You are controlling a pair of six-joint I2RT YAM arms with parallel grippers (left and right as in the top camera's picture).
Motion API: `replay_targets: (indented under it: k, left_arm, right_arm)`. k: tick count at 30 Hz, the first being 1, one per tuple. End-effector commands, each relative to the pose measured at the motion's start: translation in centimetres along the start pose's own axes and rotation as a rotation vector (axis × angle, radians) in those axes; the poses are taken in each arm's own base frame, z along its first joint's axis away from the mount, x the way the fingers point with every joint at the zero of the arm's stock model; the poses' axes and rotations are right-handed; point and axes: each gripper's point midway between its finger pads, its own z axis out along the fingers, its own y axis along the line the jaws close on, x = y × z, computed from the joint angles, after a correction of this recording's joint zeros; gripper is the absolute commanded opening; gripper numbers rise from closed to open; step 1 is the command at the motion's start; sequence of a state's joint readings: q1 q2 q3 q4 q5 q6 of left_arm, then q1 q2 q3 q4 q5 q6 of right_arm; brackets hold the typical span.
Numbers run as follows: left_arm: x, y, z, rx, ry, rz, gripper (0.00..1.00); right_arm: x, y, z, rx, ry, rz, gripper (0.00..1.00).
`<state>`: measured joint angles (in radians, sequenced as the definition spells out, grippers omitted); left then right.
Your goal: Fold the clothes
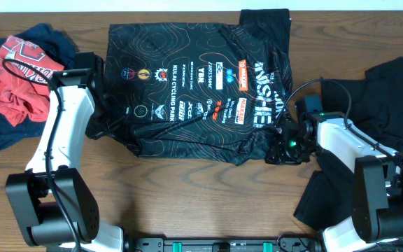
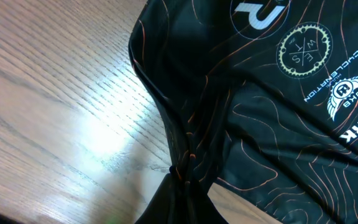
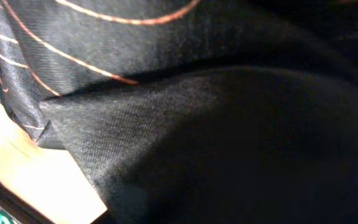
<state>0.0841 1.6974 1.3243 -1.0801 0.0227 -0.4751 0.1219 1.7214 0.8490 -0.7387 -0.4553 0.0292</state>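
Where the wooden table (image 1: 187,203) is viewed at its far left, a crumpled heap of red and navy garments (image 1: 12,80) is seen lying by itself. Just beside that heap the left arm (image 1: 58,133) is stretched up the table, and the left gripper (image 1: 100,105) is set at the left edge of the black jersey (image 1: 201,91). Its jaws are closed tight, and a gathered bunch of the jersey's cloth is pinched between them: in the left wrist view the folds (image 2: 185,155) are drawn together to one point at the bottom edge, with bare wood to their left. The jersey is spread across the middle of the table, print side up, with thin contour lines and small sponsor logos (image 1: 208,73) displayed; its lower edge is rumpled. At its lower right corner the right gripper (image 1: 283,143) is placed against the cloth. Its jaws are partly open, but whether anything is gripped cannot be told, since the right wrist view is filled with dark fabric (image 3: 229,124) and the fingers are hidden. Further right, a plain black garment (image 1: 394,98) is laid on the table, partly covered by the right arm (image 1: 348,147).
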Motion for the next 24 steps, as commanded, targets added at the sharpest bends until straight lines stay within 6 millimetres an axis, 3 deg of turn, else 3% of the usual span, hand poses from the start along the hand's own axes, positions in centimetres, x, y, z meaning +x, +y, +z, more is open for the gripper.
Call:
replay_targets:
  k: [1, 10, 16, 20, 21, 24]
  left_arm:
    - [0.0, 0.4, -0.3, -0.008, -0.009, -0.021, 0.06]
    - [0.0, 0.4, -0.3, -0.008, -0.009, -0.021, 0.06]
    - [0.0, 0.4, -0.3, -0.008, -0.009, -0.021, 0.06]
    - [-0.1, 0.3, -0.3, -0.007, -0.011, -0.021, 0.06]
    - [-0.1, 0.3, -0.3, -0.006, -0.012, -0.022, 0.06]
    - [-0.1, 0.3, -0.3, -0.006, -0.012, -0.022, 0.06]
  right_arm:
    - [1.7, -0.7, 1.4, 0.032, 0.065, -0.008, 0.26]
    - [0.5, -0.4, 1.6, 0.030, 0.018, -0.033, 0.41]
    - [-0.1, -0.4, 1.6, 0.029, -0.006, -0.021, 0.28]
    - [-0.4, -0.3, 1.6, 0.029, -0.015, -0.023, 0.10]
    - [-0.4, -0.4, 1.6, 0.029, -0.016, -0.022, 0.01]
    - [-0.5, -0.4, 1.6, 0.030, -0.019, -0.020, 0.01]
